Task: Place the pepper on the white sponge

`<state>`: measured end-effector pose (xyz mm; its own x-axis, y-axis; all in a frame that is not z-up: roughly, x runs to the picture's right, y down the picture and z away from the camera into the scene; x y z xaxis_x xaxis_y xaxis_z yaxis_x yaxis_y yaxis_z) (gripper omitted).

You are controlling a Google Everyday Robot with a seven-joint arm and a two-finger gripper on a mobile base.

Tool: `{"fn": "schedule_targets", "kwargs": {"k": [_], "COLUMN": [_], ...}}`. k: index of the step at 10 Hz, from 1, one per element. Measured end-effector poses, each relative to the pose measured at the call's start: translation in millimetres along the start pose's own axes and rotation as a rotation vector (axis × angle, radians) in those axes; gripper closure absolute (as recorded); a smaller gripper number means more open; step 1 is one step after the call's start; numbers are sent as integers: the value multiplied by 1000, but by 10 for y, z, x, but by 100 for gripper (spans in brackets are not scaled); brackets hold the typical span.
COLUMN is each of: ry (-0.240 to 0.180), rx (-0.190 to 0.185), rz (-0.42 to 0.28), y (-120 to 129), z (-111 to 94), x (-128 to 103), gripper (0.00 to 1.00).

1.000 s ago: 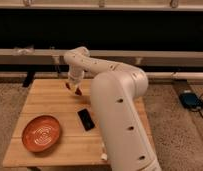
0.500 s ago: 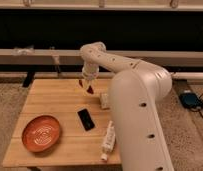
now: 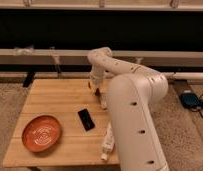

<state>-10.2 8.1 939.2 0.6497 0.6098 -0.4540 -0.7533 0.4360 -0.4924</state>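
I am holding my tool (image 3: 95, 88) over the far side of the table (image 3: 50, 95), clenching the pepper (image 3: 97, 92) at its tip. The white sponge (image 3: 102, 103) is lying just beside it, against my arm.

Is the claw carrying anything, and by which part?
Seemingly the pepper, dark red under the claw at the far edge of the table; which part is gripped cannot be told.
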Motion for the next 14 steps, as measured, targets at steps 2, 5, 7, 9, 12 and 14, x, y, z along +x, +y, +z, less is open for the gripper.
{"fn": "schedule_targets", "kwargs": {"k": [2,5,7,9,12,14], "ry": [4,9,14,20,28,32], "rx": [4,5,1,-7,-15,-19], "rz": [37,87,107,111,95,83], "y": [-124,-309,-348,-325,-227,-166], "z": [-24,-70,-59,-26,-7,-1], "x": [137,373,469,532,581,618], "gripper": [100,100,100,100,100,100]}}
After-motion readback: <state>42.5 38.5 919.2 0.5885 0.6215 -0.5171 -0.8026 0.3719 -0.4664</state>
